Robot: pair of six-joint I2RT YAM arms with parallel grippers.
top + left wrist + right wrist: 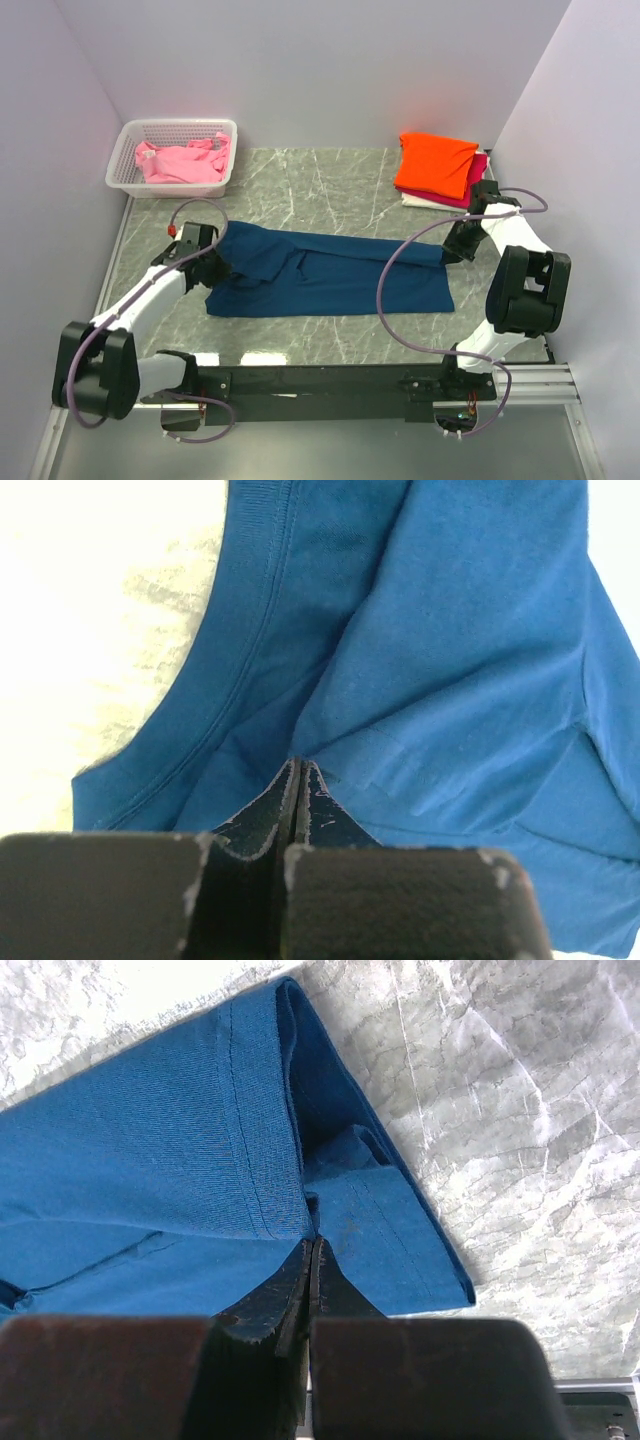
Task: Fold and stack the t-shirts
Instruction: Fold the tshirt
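Observation:
A dark navy t-shirt (330,275) lies folded lengthwise across the middle of the table. My left gripper (212,262) is at its collar end. In the left wrist view the gripper (298,765) is shut, with navy cloth (450,660) puckering at the tips. My right gripper (452,250) is at the hem end. In the right wrist view the gripper (313,1245) is shut at the doubled hem (250,1130). A folded stack stands at the back right: orange tee (437,163) on top, then magenta (478,180), then white (420,201). A pink tee (183,162) lies crumpled in the basket.
The white lattice basket (180,127) stands at the back left corner. The grey marble tabletop (320,180) shows between basket and stack. Pale walls close in the left, back and right. The arms' base rail (330,380) runs along the near edge.

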